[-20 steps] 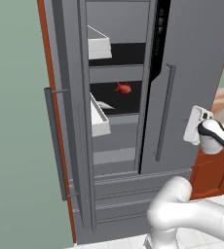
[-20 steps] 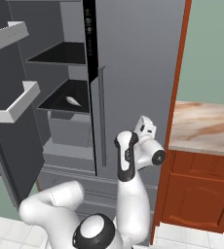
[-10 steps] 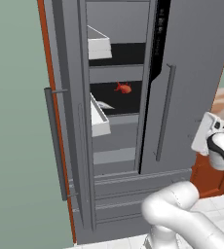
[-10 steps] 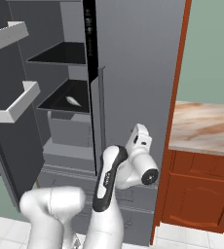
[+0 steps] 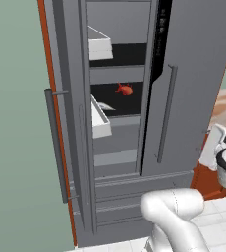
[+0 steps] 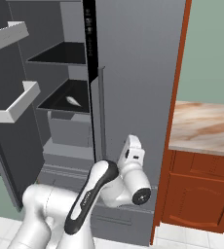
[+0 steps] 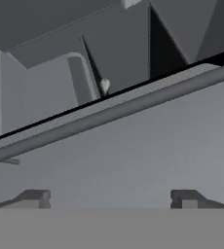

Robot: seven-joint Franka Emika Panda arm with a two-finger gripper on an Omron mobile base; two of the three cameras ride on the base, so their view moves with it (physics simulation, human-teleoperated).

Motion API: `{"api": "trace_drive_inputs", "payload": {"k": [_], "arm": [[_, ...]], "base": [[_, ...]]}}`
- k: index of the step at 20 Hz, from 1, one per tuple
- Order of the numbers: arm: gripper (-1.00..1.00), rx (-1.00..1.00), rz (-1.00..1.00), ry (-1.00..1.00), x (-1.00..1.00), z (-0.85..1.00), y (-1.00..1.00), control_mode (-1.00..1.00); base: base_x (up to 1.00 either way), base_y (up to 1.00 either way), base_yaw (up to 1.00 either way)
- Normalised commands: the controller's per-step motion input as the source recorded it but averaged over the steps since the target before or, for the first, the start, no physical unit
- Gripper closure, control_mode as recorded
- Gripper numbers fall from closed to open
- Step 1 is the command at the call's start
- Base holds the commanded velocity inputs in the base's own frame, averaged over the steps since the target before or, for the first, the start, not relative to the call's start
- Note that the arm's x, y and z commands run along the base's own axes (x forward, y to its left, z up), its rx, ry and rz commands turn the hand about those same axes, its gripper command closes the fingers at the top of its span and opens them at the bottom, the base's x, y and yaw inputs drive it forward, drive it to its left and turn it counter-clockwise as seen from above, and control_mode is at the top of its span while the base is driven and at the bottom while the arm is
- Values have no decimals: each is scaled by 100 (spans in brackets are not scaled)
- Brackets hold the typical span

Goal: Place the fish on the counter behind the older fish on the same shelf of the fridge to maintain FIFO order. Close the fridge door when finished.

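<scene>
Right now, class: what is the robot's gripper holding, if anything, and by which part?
Nothing. The gripper is open, its fingers apart with only the grey fridge between them. The red fish lies on the shelf.

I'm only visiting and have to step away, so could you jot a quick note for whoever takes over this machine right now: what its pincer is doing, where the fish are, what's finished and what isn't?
Pincer: open, holding nothing, pulled back in front of the fridge's closed right-hand door.
Red-orange fish: on the middle shelf, toward the back.
Older silver-grey fish: same shelf, nearer the front edge, so the order looks right.
Fridge door: wide open on the left, white bins on its inner face.
Counter: to the right of the fridge.
Done: fish placed behind the older one.
Left: swing the open door shut.
</scene>
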Motion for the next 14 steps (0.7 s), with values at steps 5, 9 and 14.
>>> {"api": "trace_drive_inputs", "payload": {"k": [5, 9, 14], "arm": [[-100, -25, -2, -25, -100, 47, 61, -100], [-100, -35, 0, -27, -100, 79, 89, -100], [-100, -44, 0, -34, -92, 88, 100, -100]], "base": [[0, 0, 0], [0, 0, 0], [0, 0, 0]]}}
